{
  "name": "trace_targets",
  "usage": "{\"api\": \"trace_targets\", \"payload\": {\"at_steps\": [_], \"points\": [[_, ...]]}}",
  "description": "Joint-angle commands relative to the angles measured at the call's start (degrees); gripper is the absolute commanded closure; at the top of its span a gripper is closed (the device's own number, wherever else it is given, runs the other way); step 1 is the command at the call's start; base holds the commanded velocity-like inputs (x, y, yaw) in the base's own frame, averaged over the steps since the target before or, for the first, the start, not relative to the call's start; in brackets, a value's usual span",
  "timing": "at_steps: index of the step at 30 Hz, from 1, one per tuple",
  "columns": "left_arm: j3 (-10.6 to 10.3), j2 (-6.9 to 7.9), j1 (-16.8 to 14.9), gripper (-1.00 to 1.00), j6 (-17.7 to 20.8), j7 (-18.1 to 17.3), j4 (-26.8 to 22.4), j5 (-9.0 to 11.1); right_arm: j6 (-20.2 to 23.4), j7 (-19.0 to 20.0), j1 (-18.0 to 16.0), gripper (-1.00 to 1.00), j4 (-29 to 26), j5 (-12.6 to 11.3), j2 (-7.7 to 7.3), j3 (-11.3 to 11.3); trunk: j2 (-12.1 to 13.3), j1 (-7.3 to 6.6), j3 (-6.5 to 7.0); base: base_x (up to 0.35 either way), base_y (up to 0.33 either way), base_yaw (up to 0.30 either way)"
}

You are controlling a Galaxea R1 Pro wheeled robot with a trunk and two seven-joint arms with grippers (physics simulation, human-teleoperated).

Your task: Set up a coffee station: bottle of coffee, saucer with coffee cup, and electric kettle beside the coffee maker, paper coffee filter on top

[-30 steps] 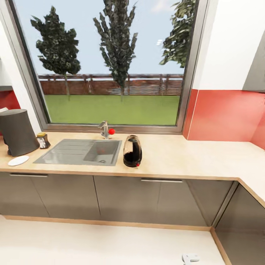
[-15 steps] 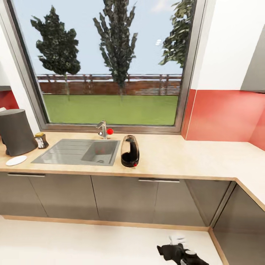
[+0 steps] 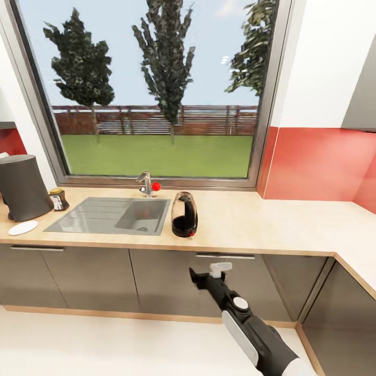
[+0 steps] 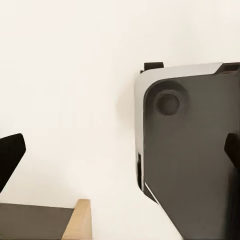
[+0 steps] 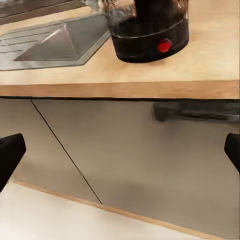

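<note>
Facing electric kettle (image 3: 184, 214), open right jaws below.

Black kettle (image 3: 184, 214) with red switch, beige countertop (image 3: 261, 222), red backsplash (image 3: 318, 164)

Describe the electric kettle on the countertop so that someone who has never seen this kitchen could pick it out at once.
Start at the big window, then drop to the grey steel sink set into the beige wooden countertop below it. Just right of the sink stands the electric kettle, black-based with a clear body. Its small red switch at the base and upright oval shape set it apart from the tall dark grey coffee maker at far left.
</note>
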Motion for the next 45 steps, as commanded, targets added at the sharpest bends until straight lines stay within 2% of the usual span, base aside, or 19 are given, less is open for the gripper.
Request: {"api": "trace_targets", "payload": {"at_steps": [1,5,6,7,10,12,14,16,30,32,35,38,45], "points": [[-0.43,0.07,-0.02,-1.0,-0.15,0.02,0.02,0.15,0.12,-0.74,-0.06,-1.0,-1.37,0.09,0.16,0.16,-0.13,0.04,-0.14,0.0,0.0,0.0],[-0.54,0.12,0.05,-1.0,-0.28,-0.06,0.03,0.2,0.51,-2.8,-0.18,-1.0,-11.6,8.19,0.96,-0.12,-0.13,0.04,-0.14,0.0,0.0,0.0],[-0.49,0.11,0.06,-1.0,-0.28,-0.06,0.03,0.23,0.64,-8.98,-1.41,-1.0,-14.51,10.42,2.23,-0.23,-0.13,0.04,-0.14,0.0,0.0,0.0],[-0.48,0.11,0.06,-1.0,-0.24,-0.05,0.03,0.23,0.64,-10.59,-2.1,-1.0,-14.54,10.66,2.55,-0.24,-0.13,0.04,-0.14,0.0,0.0,0.0],[-0.44,0.17,0.13,-1.0,-0.04,0.01,0.91,0.24,0.43,-13.39,-5.31,-1.0,-11.59,10.99,3.05,-0.43,-0.13,0.04,-0.14,0.02,0.005,0.0],[-0.45,0.22,0.15,-1.0,-0.02,0.02,1.96,0.24,0.34,-13.65,-5.78,-1.0,-10.04,11.06,3.03,-0.78,-0.13,0.04,-0.14,0.205,0.05,0.0],[-0.39,0.27,0.68,-1.0,-0.01,0.02,2.26,0.24,0.0,-13.7,-5.92,-1.0,-4.56,11.0,2.98,-0.88,-0.13,0.04,-0.14,0.304,0.074,0.0],[-0.38,0.28,0.8,-1.0,-0.01,0.02,2.29,0.24,-0.19,-13.62,-5.94,-1.0,-2.69,11.0,2.95,-0.82,-0.13,0.04,-0.14,0.318,0.077,0.0],[-0.38,0.16,0.86,-1.0,-0.01,0.02,2.31,0.25,-0.24,-13.39,-5.95,-1.0,-1.51,11.02,2.76,-0.56,-0.13,0.04,-0.14,0.297,0.163,0.0],[-0.44,0.17,0.86,-1.0,-0.11,0.02,2.31,0.24,-0.28,-13.39,-5.95,-1.0,-0.81,11.0,2.63,-0.59,-0.13,0.04,-0.14,0.099,0.041,0.0],[-0.47,0.17,0.87,-1.0,-0.16,0.02,2.31,0.24,-0.93,-13.36,-5.95,-1.0,3.17,10.86,2.6,-0.84,-0.13,0.04,-0.14,0.056,0.006,0.0],[-0.47,0.12,0.86,-1.0,-0.11,0.02,2.31,0.24,-2.82,-13.31,-5.95,-1.0,3.67,10.92,2.58,-0.86,-0.13,0.04,-0.14,0.21,0.001,0.0],[-0.47,0.11,0.86,-1.0,-0.1,0.02,2.31,0.24,-3.48,-13.3,-5.95,-1.0,3.77,10.93,2.53,-0.87,-0.13,0.04,-0.14,0.059,0.0,0.0]]}}
